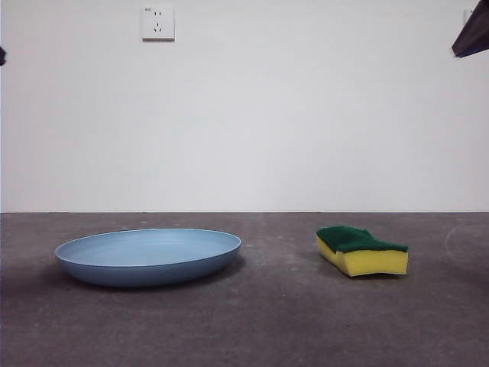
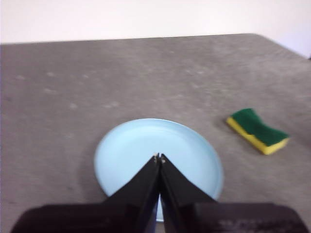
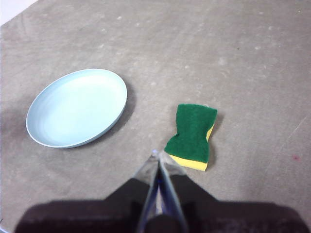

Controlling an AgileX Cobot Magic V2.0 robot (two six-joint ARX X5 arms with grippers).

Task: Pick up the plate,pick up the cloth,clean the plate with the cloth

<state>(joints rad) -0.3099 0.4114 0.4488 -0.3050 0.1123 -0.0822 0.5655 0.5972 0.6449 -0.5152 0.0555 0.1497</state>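
plate (image 1: 147, 257) flat on table | sponge (image 1: 361, 250) apart | untouched

Left claw (image 2: 159, 158) and right claw (image 3: 156, 154) hang closed, raised.

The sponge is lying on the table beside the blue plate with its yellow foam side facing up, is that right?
Not quite. The sponge does lie on the table beside the blue plate, apart from it, but its dark green scouring side faces up, with the yellow foam underneath. The right wrist view shows this.

The plate (image 1: 147, 256) lies left of the cloth (image 1: 362, 251), well apart.
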